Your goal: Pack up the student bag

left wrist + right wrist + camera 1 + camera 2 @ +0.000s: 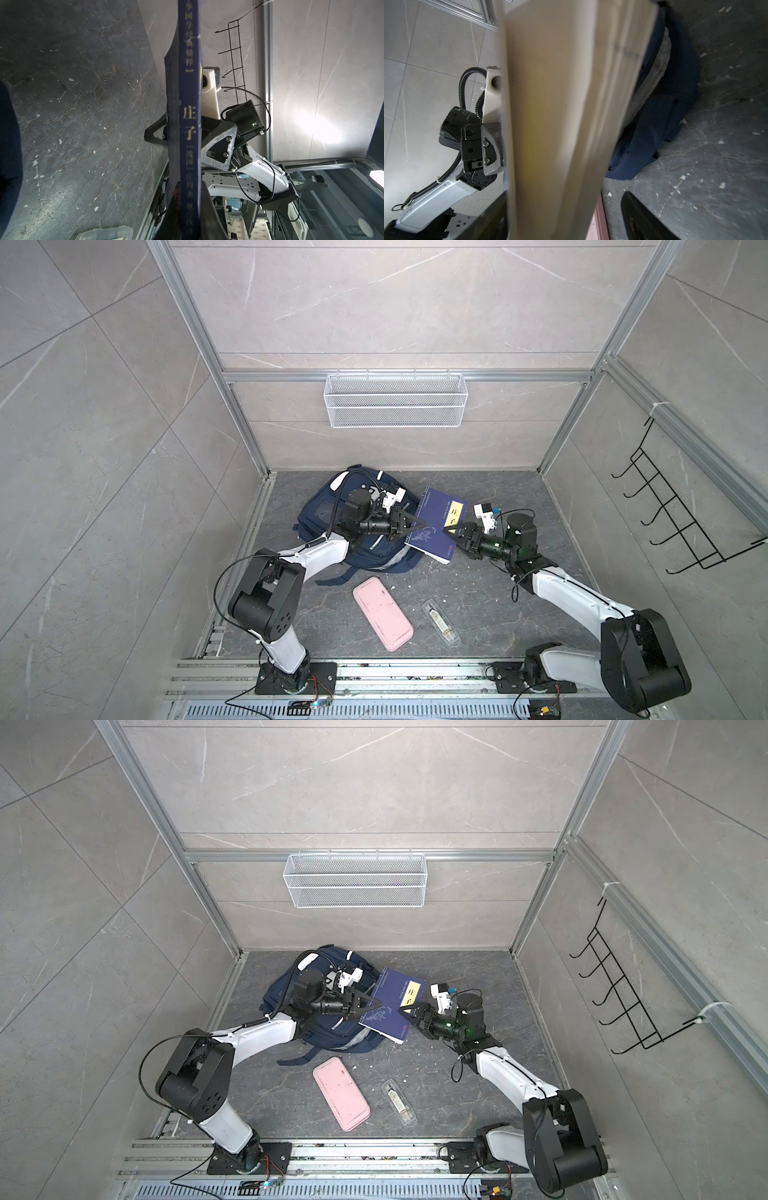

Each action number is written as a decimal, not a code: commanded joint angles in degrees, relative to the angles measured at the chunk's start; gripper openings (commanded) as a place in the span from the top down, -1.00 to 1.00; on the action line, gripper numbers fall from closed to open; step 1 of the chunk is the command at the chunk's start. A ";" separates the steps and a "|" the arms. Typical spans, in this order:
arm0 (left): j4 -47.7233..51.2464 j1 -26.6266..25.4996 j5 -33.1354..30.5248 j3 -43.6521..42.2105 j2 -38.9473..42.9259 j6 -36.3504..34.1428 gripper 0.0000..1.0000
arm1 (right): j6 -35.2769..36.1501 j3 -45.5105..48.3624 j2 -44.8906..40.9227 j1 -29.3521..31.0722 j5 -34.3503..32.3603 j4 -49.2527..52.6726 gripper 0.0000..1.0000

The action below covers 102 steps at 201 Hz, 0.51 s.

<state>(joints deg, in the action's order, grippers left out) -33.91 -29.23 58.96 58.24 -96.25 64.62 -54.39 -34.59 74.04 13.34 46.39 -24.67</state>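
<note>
Student bag lies left of centre on the floor beside the left gripper, which pinches a navy book by its spine while the right gripper straddles the page edge, jaws spread; sliding it into the bag's mouth seems next.
</note>
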 commanded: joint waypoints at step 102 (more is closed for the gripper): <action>-7.57 0.17 2.35 -1.64 -0.21 2.46 1.00 | -8.68 -0.38 -2.58 0.45 4.78 -13.12 0.30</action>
<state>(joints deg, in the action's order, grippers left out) -40.23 -29.21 60.18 56.07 -96.95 69.01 -62.70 -33.71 74.67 13.47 50.24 -37.50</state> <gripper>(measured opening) 0.105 0.386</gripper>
